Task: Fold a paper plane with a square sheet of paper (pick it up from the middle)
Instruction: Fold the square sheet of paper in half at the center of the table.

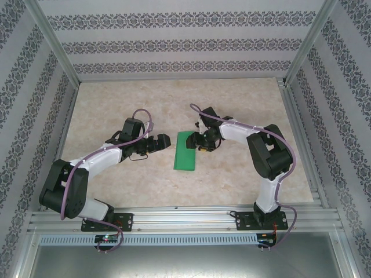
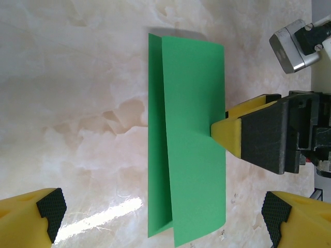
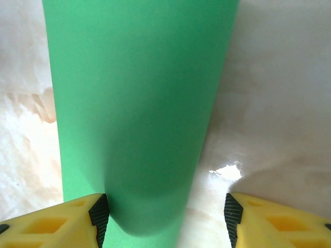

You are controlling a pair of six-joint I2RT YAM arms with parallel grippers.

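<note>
I've got the square sheet of paper [image 1: 186, 152], folded in half, sitting on the counter [image 1: 116, 98], my right end effector [image 1: 204, 142] parted at its right edge, touching it but clamping nothing, my left end effector [image 1: 162, 141] spread wide and empty just beside its left edge.

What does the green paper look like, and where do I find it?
Start at the pale marble table. Near its middle, between the left end effector and the right end effector, lies the green paper. It is the only bright green thing there, a long rectangle folded double.
</note>
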